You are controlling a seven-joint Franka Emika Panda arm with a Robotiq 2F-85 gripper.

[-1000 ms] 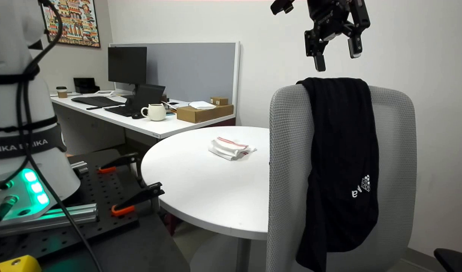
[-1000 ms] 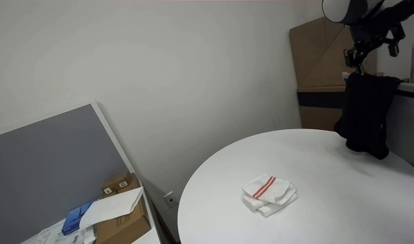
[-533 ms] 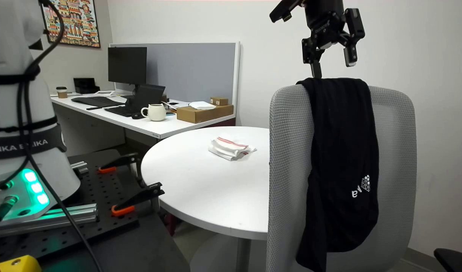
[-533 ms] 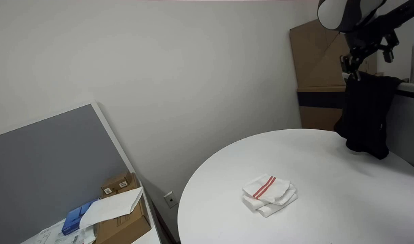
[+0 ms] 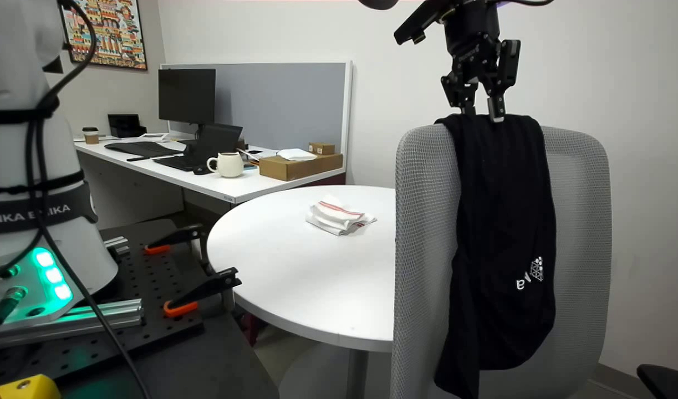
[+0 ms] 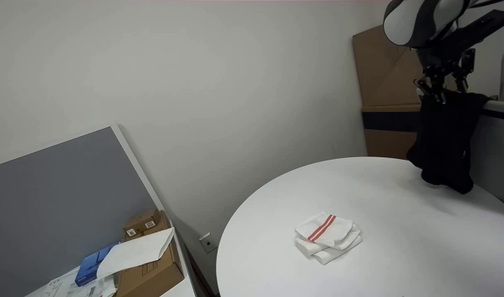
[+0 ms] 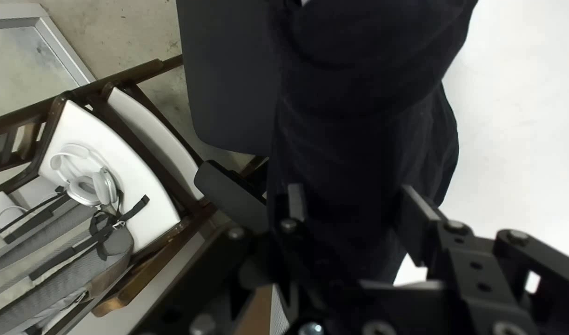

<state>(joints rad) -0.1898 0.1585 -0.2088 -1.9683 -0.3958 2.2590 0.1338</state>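
A black cloth [image 5: 505, 233] with white lettering hangs over the top of a grey mesh chair back [image 5: 580, 233]. At its top edge is my gripper [image 5: 482, 113], pointing down, jaws part-way together. In that exterior view the nearer fingertip overlaps the cloth's front and the farther one is partly hidden behind its top edge. In the wrist view the two fingers [image 7: 419, 218] stand apart with black cloth [image 7: 358, 107] between and beyond them; whether they touch it I cannot tell. The black cloth [image 6: 445, 144] also reaches down beside the table.
A round white table [image 5: 283, 271] stands beside the chair, bearing a folded white cloth [image 6: 328, 237] with red stripes. Behind is a desk with a monitor [image 5: 187, 95], a mug [image 5: 228, 165] and a cardboard box [image 5: 300, 166]. Headphones [image 7: 86, 181] lie on a chair in the wrist view.
My gripper has come down to the top of the black cloth, and its jaws have drawn partly together from wide apart. The cloth and chair have not visibly moved.
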